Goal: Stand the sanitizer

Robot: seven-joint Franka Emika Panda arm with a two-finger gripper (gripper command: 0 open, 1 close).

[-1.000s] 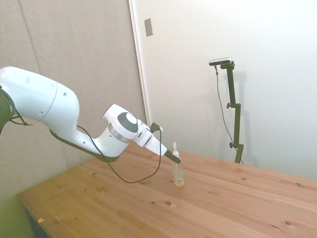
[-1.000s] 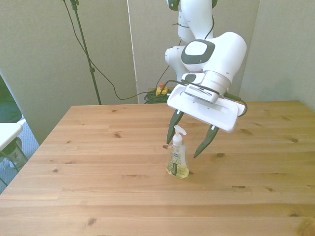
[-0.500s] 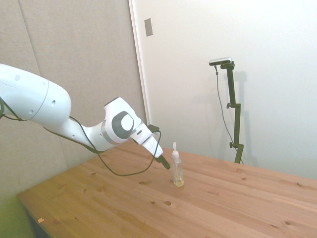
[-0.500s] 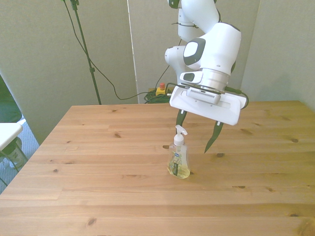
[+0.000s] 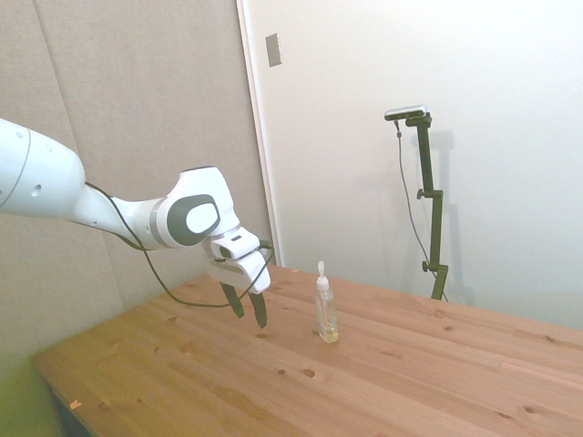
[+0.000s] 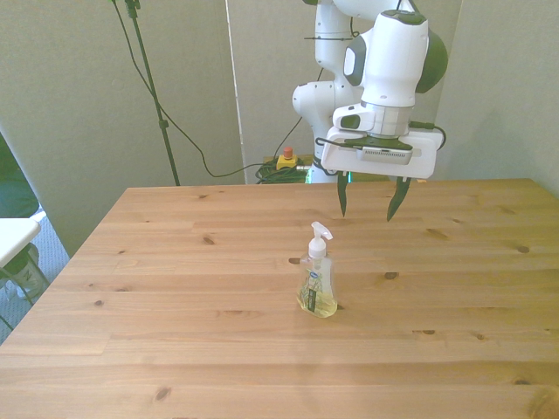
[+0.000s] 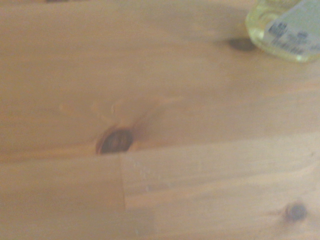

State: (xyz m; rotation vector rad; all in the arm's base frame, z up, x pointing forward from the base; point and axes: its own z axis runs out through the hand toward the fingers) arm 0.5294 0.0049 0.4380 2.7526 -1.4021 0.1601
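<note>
A: Where's the gripper just now?

B: Hanging above the bench, fingers spread apart and pointing down, nothing between them. It sits on the far side of the sanitizer, toward the bench's far edge, and well apart from it.

A: And the bottle itself?

B: Upright on its base near the middle of the bench, pump top up, yellowish liquid settled low. In the side view the sanitizer looks straight, not leaning. I'd judge the task done or nearly so.

A: The wrist camera?

B: Mostly bare planks and a knot; a blurred yellowish shape at the frame's margin is probably the sanitizer, though it's too soft to be sure.

A: What could spoil it?

B: The bottle is slim and tall on a narrow foot, so a brush from a finger or the trailing cable, should the arm swing back across, would likely tip it.

A: Room to move?

B: Plenty. Open wood all round it, every edge well off, and the arm can draw off toward the far edge without crossing it.
</note>
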